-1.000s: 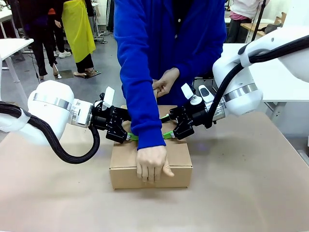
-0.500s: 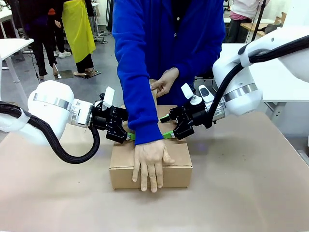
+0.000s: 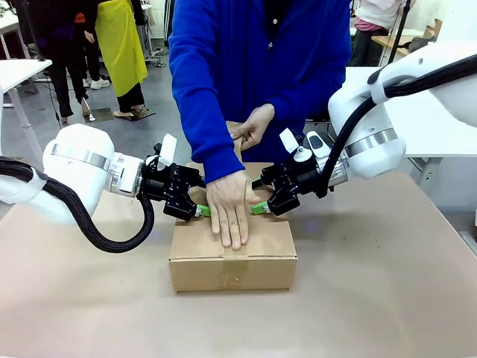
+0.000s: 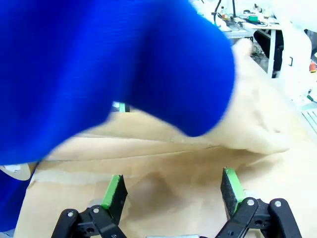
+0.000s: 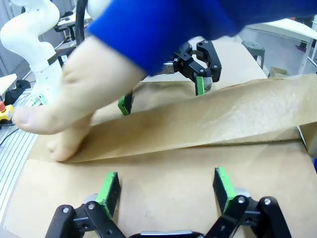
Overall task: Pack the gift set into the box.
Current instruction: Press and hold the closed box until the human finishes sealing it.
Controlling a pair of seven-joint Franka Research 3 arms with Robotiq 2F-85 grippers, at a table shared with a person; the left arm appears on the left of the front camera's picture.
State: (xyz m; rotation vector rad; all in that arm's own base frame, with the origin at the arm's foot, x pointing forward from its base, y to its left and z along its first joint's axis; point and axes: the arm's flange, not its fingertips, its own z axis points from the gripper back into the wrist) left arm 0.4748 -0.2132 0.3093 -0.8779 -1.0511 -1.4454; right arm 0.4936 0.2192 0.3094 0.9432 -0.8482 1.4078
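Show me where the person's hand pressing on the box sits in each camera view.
Front view: the hand lies flat on the box top, centre, between both grippers.
Left wrist view: upper right, hand beyond the blue sleeve.
Right wrist view: left side, hand on the flap.
Shared landmark: the tape seam under the hand.

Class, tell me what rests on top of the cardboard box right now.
A person's hand presses flat on the closed box, over a tape strip. Both open grippers rest there too. The box's contents are hidden.
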